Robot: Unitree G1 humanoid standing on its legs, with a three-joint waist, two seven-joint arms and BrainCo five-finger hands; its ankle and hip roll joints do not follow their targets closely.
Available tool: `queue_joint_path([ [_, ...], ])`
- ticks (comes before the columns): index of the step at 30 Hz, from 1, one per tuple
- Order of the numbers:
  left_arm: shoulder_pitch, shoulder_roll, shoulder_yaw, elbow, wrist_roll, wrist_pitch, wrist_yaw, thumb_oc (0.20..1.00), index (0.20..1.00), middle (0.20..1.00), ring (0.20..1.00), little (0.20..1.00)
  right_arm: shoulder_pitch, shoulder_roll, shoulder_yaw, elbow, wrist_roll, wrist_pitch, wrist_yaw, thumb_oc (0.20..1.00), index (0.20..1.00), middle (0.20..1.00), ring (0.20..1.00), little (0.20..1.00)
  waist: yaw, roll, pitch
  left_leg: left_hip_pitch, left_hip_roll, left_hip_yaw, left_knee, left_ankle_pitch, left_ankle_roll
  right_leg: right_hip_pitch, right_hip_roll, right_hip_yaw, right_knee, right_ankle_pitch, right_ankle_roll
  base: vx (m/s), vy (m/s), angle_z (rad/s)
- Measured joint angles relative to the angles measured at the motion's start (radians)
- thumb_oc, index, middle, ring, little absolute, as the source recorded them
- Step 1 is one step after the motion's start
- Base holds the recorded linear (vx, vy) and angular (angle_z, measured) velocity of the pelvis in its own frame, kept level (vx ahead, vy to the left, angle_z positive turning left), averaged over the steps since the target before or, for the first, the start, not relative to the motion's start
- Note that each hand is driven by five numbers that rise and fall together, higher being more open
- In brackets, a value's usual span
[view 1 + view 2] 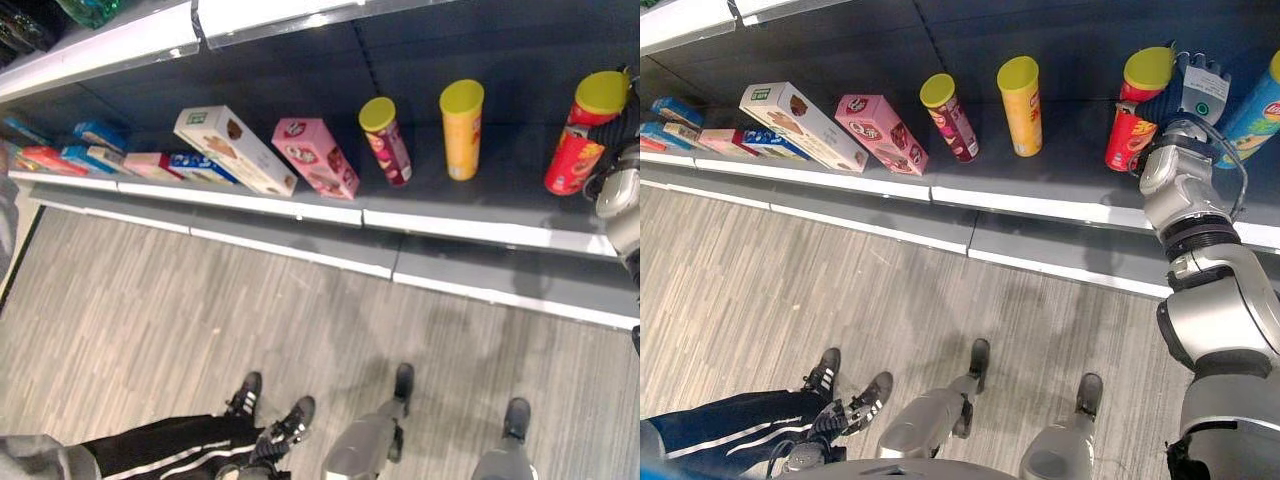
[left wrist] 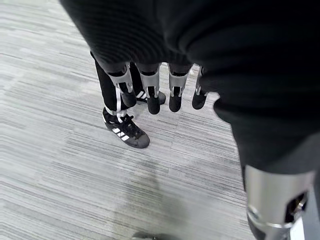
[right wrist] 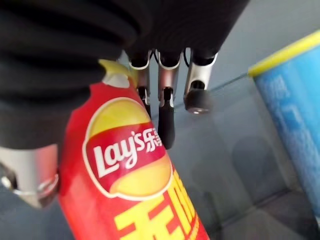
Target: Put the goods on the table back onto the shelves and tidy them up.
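Placement step: right hand, fingers closed around the red can on the shelf, likely lets go next.

Dark shelving with white edge strips stands on grey striped floor.

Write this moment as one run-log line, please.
right hand: holding red crisp can with yellow lid | can: on dark shelf | left hand: idle
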Motion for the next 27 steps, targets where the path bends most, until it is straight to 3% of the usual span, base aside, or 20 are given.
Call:
queue_joint_path([
  [27,-0.033,0.001,0.000,0.025,0.000,-0.010,0.002,1.000,1.000,1.000,1.000,1.000,-0.080,-0.032,0.038,0.031,-0.002,0.023,-0.035,0.200,0.200,0.200,0.200,0.200,0.019,0.013,0.017,-0.025,-0.016,0.003,0.000,0.000,0.000,-0.023,-0.016,-0.003,0.000,-0.005,0.006,0.00,0.000,0.00],
])
